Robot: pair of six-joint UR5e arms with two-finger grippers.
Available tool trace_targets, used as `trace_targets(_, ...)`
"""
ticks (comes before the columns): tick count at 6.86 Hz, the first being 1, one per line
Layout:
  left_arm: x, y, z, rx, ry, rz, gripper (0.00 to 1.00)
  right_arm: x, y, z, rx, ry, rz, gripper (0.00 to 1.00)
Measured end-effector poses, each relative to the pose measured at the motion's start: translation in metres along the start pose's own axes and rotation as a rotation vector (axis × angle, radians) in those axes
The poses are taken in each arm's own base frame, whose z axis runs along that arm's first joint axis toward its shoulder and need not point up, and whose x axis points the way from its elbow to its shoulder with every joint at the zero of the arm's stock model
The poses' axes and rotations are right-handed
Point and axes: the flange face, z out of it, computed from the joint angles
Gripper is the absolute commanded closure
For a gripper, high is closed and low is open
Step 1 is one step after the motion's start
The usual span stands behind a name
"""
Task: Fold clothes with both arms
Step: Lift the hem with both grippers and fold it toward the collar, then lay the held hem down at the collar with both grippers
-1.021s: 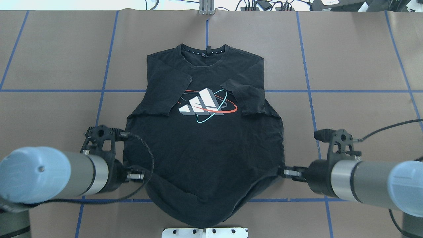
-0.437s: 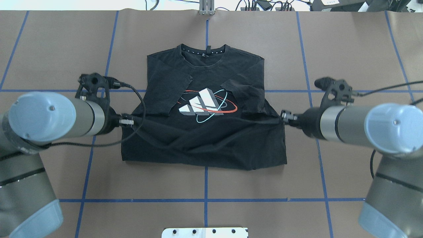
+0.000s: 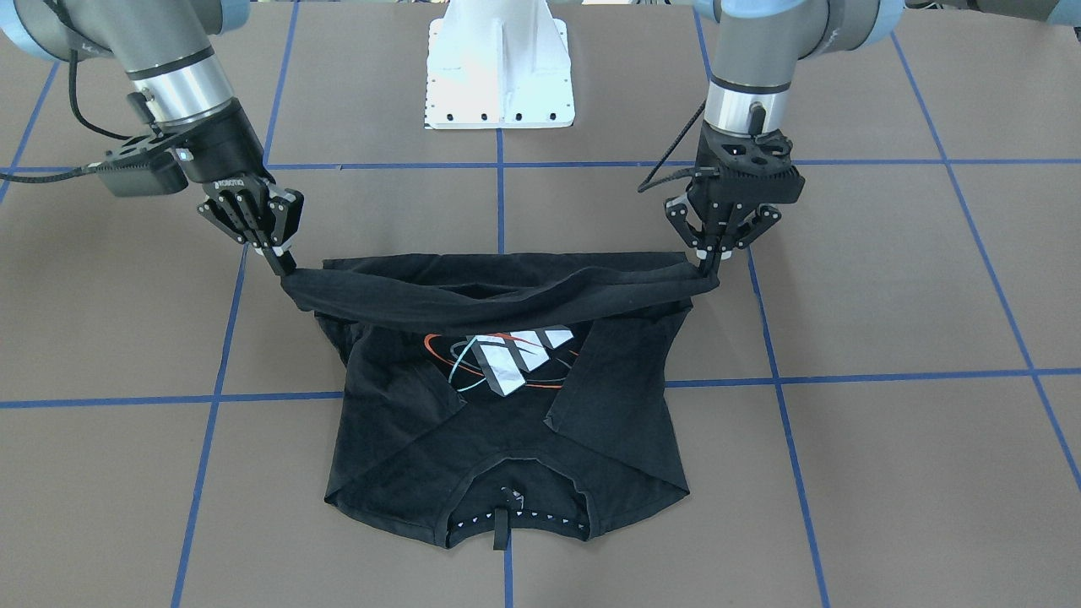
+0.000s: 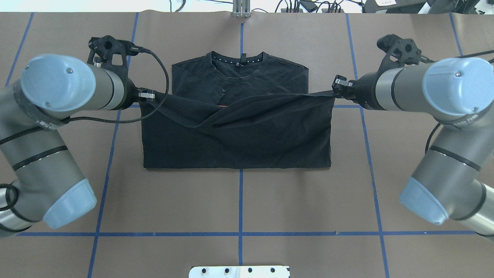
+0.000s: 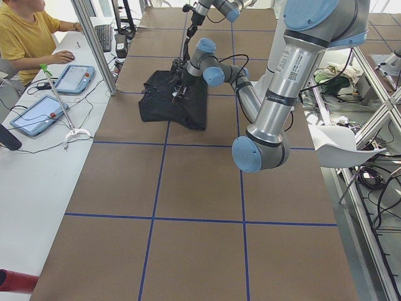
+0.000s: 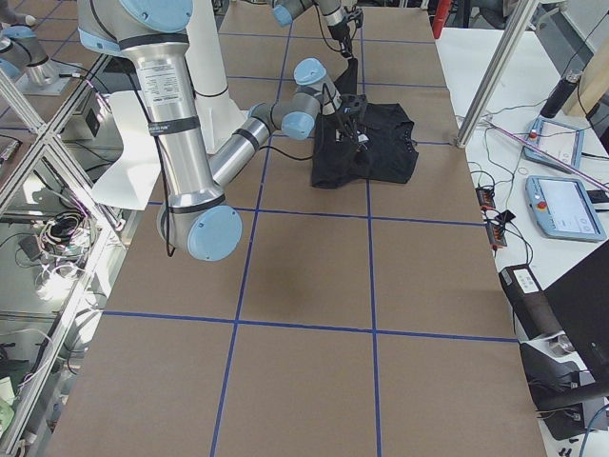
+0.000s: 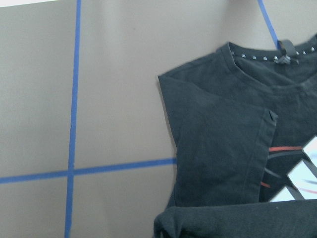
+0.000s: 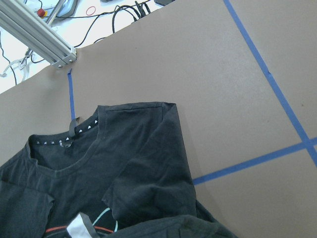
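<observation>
The black T-shirt [image 3: 507, 456] lies on the brown table with its sleeves folded in and its collar on the side away from the robot. Its logo [image 3: 502, 359] shows under the raised hem. My left gripper [image 3: 708, 268] is shut on one hem corner and my right gripper [image 3: 283, 266] is shut on the other. They hold the hem stretched between them, well above the shirt. In the overhead view the left gripper [image 4: 148, 95] and the right gripper [image 4: 335, 90] flank the T-shirt [image 4: 239, 139], whose lower half is held up. The logo is almost hidden there.
The white pedestal base [image 3: 498, 67] stands at the robot's side of the table. Blue tape lines [image 4: 240, 200] grid the brown surface. An aluminium post [image 4: 241, 7] rises at the far edge. An operator [image 5: 25, 37] sits beside tablets at a side desk.
Both grippers have carried the hem away from the robot toward the collar. The shirt's lower half is now held up over the upper half and covers most of the logo.
</observation>
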Motion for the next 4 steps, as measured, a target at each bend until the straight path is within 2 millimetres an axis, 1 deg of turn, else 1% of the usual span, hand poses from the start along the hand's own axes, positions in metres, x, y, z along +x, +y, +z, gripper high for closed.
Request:
trace_targets(1, -0.008, -0.019, 0.013, 0.023, -0.013, 0.002, 1.0, -0.007, -0.018, 0.013, 0.02, 0.013, 0.009, 1.0)
trace_targets(2, -0.012, -0.042, 0.03, 0.045, -0.025, 0.0, 1.0, -0.009, -0.037, 0.023, 0.041, 0.028, 0.016, 1.0)
trace_targets(3, -0.012, -0.062, 0.051, 0.064, -0.028, -0.002, 1.0, -0.01, -0.052, 0.032, 0.058, 0.044, 0.018, 1.0)
trace_targets(4, -0.012, -0.075, 0.076, 0.078, -0.023, 0.001, 1.0, -0.012, -0.063, 0.041, 0.068, 0.059, 0.017, 1.0)
